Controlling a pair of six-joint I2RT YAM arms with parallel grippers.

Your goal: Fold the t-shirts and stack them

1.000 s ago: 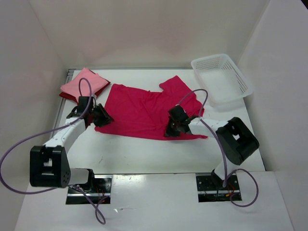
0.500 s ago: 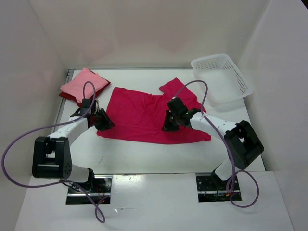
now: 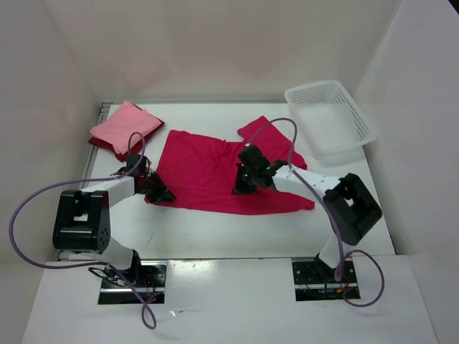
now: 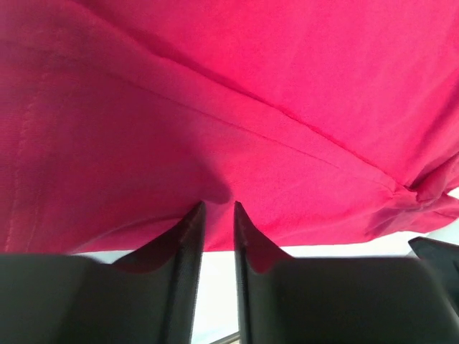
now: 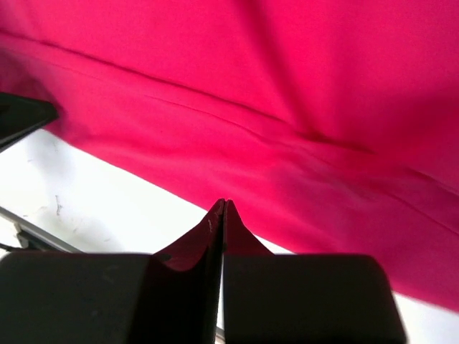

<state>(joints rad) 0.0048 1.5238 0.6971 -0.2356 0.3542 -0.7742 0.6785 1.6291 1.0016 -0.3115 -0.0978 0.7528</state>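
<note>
1. Magenta-crimson t-shirt (image 3: 208, 172): spread flat at the centre of the desk (image 3: 215, 233), with one short sleeve reaching toward 1 o'clock, near the basket but apart from it
2. Light pink t-shirt (image 3: 122, 123): folded, at 10 o'clock on the desk, lying on top of item 3
3. Dark red t-shirt (image 3: 135, 149): folded beneath the pink one, showing only as a dark border along the stack's 5 and 7 o'clock sides; the stack lies just beside the spread shirt
4. Basket (image 3: 356, 117): white lattice container at 2 o'clock on the desk, upright; its white floor is in plain view
5. Left hand (image 3: 155, 190): low at the spread shirt's 8 o'clock corner. In the left wrist view its fingers (image 4: 188, 233) are drawn almost together, with the hem in view between them, not pinching the magenta-crimson t-shirt
6. Right hand (image 3: 244, 179): resting on the middle of the spread shirt. In the right wrist view its fingers (image 5: 209, 236) are pressed fully together, tips at the cloth's edge; whether cloth is caught between them cannot be told
</note>
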